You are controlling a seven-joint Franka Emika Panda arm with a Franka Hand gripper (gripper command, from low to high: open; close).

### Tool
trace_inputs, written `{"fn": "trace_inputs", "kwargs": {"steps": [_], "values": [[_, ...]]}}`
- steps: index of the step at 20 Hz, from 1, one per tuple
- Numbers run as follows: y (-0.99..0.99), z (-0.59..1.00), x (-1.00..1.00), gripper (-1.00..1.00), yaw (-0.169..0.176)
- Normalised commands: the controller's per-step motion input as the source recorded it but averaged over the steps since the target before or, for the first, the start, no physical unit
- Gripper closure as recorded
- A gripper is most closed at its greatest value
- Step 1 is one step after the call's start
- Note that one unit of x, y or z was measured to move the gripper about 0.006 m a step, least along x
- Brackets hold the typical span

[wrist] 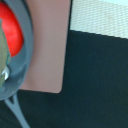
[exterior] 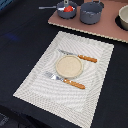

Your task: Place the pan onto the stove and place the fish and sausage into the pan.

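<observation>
The grey-blue pan (exterior: 66,10) stands on the pinkish-tan stove (exterior: 107,25) at the exterior view's top, its thin handle (exterior: 47,7) pointing to that view's left. The red sausage (exterior: 67,8) lies inside it. A small white shape (exterior: 63,3) shows at the pan's far rim; I cannot tell if it is the fish or part of my gripper. In the wrist view the pan rim (wrist: 27,40), sausage (wrist: 14,30) and handle (wrist: 17,111) are close below. A blurred olive-grey shape (wrist: 4,50) hides part of the pan's inside. My gripper's jaws do not show clearly.
A taller grey pot (exterior: 91,13) stands on the stove beside the pan, and a white bowl (exterior: 124,19) sits at the exterior view's right edge. A woven placemat (exterior: 35,80) holds a tan plate (exterior: 67,65), a knife (exterior: 82,57) and a fork (exterior: 67,81). The table is black.
</observation>
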Motion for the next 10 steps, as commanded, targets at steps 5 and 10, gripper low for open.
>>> {"fn": "trace_inputs", "kwargs": {"steps": [5, 10], "values": [[-0.81, 0.27, 0.15, -1.0, -0.052], [0.02, 0.06, 0.0, -1.0, 0.0]]}}
